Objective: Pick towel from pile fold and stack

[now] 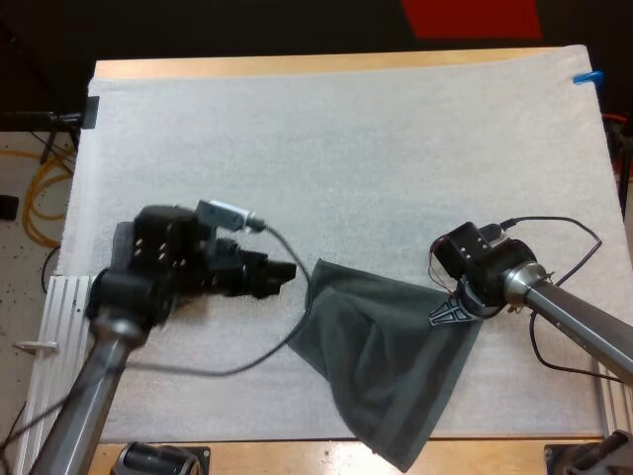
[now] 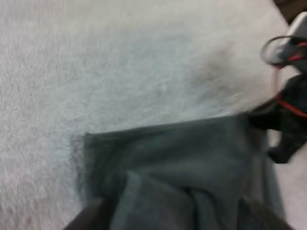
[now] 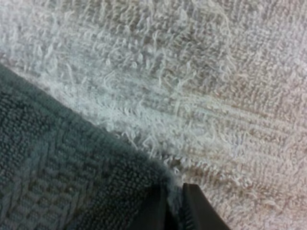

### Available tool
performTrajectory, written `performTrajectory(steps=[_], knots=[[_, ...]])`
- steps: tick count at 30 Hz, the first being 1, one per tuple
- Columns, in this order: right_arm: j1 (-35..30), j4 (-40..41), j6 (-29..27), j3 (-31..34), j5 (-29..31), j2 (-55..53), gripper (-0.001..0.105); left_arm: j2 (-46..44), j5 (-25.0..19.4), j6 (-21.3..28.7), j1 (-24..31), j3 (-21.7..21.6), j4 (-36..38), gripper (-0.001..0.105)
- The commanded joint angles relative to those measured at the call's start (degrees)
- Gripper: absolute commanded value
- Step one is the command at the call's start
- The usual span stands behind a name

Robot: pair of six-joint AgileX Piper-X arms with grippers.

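One dark grey-green towel (image 1: 386, 361) lies loosely spread on the white mat (image 1: 326, 148) near the table's front edge, and its lowest tip reaches the wood strip. My right gripper (image 1: 452, 309) is at the towel's right corner. In the right wrist view its fingers (image 3: 196, 213) are pinched together on the towel corner (image 3: 72, 182). My left gripper (image 1: 287, 273) hovers just left of the towel's upper left corner (image 1: 321, 267). In the left wrist view its fingers (image 2: 86, 216) stand wide apart over the towel (image 2: 182, 167), with the right gripper (image 2: 288, 120) at the far corner.
Bare mat stretches behind and to the right of the towel. The wooden table edge (image 1: 257, 453) runs along the front. A pale metal rail (image 1: 54, 327) lies at the table's left, beside my left arm.
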Motion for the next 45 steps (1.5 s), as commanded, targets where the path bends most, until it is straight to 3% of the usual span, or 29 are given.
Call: performTrajectory(steps=[1,6,13,19,25,30,36,39,42,45], knots=[[-0.3,0.7,-0.3,0.1,1.1,-0.6,0.000,2.1,0.9,0.1,-0.2,-0.7,-2.5,0.054],[-0.3,0.7,-0.3,0.1,0.9,-0.6,0.000,10.4,0.6,1.4,-0.9,-1.9,-5.8,0.054],[-0.3,0.7,-0.3,0.1,0.7,-0.6,0.000,21.7,-3.2,1.6,-5.3,-4.4,-9.6,0.054],[-0.3,0.7,-0.3,0.1,0.7,-0.6,0.000,31.6,-7.5,1.4,-8.9,-7.7,-9.8,0.054],[-0.3,0.7,-0.3,0.1,0.7,-0.6,0.000,37.8,-7.9,0.9,-9.7,-10.0,-9.2,0.054],[-0.3,0.7,-0.3,0.1,0.7,-0.6,0.000,38.7,-3.0,0.7,-9.7,-10.1,-9.1,0.040],[-0.3,0.7,-0.3,0.1,0.7,-0.6,0.000,38.7,-1.4,0.9,-9.7,-10.1,-9.1,0.000],[-0.3,0.7,0.3,0.1,0.4,-0.7,0.000,38.7,0.5,0.8,-9.7,-10.1,-8.9,0.000],[-0.3,-0.3,4.0,-0.7,-3.4,-1.9,0.000,38.0,0.5,-1.0,-10.6,-10.1,-8.9,0.000],[-0.3,-2.8,4.0,-1.8,-3.5,-4.7,0.000,34.5,-4.6,-0.6,-12.5,-10.1,-8.9,0.000]])
